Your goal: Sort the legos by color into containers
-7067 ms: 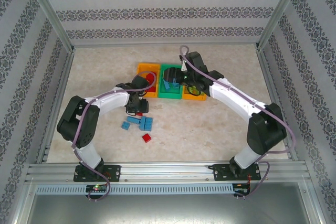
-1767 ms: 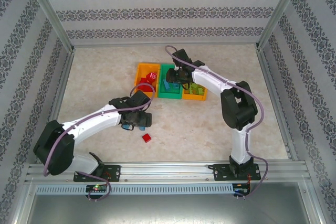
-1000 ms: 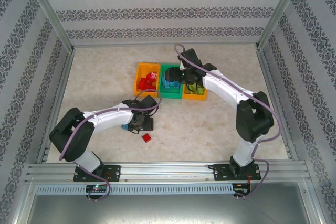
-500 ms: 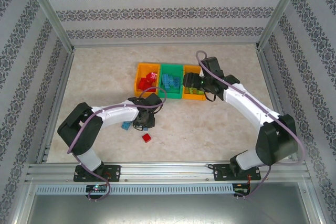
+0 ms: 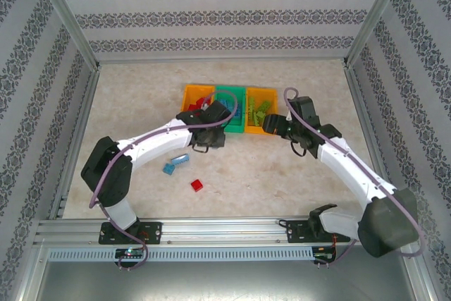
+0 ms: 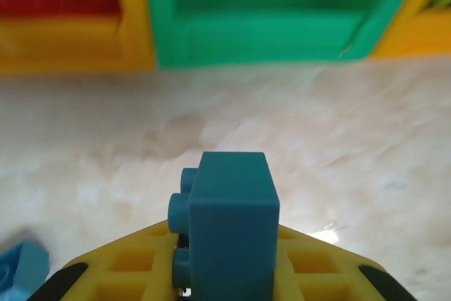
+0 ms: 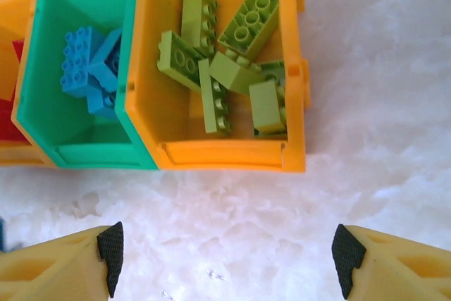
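The left pincer [image 6: 227, 273] is closed narrow on a blue brick [image 6: 229, 209]. The brick stands on end between the yellow fingers [image 6: 127, 273] with its studs facing left, and gripping it by the studded face and underside looks meant to keep it from twisting on the way. It hangs over bare bench [image 6: 317, 146] just short of the green bin [image 6: 268, 33], whose near wall lies straight ahead. The step in hand is therefore likely carrying this brick to that bin, where other blue bricks [image 7: 84, 68] lie. Left of the green bin sits the left orange bin [image 6: 70, 47], with red bricks [image 5: 201, 103] in it. The right pincer [image 7: 225, 259] stands wide and holds nothing, hovering over the bench just in front of the right orange bin [image 7: 225, 154]. Lime bricks [image 7: 211, 75] are heaped inside that bin, and the pincer's place off to the side seems to leave the middle bin free for the other arm. Farther out, near the left arm, two blue pieces [image 5: 175, 164] and one red brick [image 5: 196, 185] lie loose on the bench, well apart from the bins, so the sorting looks far along but not done. The left arm would need to clear the green wall before letting go, or the brick may bounce off the rim.
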